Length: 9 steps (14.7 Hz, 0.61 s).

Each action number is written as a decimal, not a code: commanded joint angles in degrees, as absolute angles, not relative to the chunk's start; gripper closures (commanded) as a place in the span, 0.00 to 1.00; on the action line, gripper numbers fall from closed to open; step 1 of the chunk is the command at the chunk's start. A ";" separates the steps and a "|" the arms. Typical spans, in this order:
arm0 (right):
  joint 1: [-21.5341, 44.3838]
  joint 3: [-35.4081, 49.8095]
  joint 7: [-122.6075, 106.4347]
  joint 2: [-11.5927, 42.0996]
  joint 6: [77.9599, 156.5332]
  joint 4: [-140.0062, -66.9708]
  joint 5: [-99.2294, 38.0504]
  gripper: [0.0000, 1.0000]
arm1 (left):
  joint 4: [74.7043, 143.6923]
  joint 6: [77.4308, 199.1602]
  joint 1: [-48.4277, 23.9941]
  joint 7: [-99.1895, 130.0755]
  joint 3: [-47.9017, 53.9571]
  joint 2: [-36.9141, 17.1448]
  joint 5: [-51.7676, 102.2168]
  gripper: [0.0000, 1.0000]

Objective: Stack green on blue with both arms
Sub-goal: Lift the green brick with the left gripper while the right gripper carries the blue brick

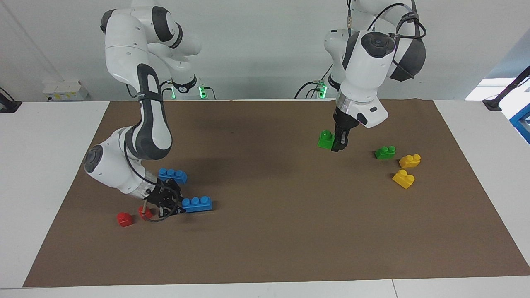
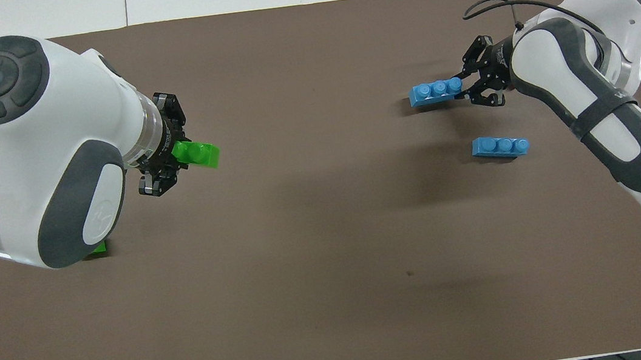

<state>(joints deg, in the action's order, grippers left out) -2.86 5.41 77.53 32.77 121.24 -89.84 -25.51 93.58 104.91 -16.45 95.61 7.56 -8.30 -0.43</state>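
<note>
Gripping green brick (image 1: 326,139), left claw (image 1: 340,145); right claw (image 1: 176,205) clamps blue brick (image 1: 197,204); red bricks (image 1: 124,219) visible facing view only.

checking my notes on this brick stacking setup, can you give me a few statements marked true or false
1. The left tool holds a green brick. True.
2. The right tool is at a yellow brick. False: it is at the end of a blue brick.
3. Two yellow bricks lie toward the left arm's end. True.
4. A green brick sits on a blue brick. False: none is stacked.
5. There are three blue bricks. False: two, the other nearer the robots.
</note>
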 commanded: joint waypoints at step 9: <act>15.81 5.62 96.57 26.20 120.76 -89.91 -27.42 1.00 | 93.16 104.41 -18.28 103.71 6.85 -7.73 -0.18 1.00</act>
<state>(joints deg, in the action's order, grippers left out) 14.09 5.84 94.33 27.26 120.05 -88.59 -25.85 93.53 104.90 -17.26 101.72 7.55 -8.17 -0.43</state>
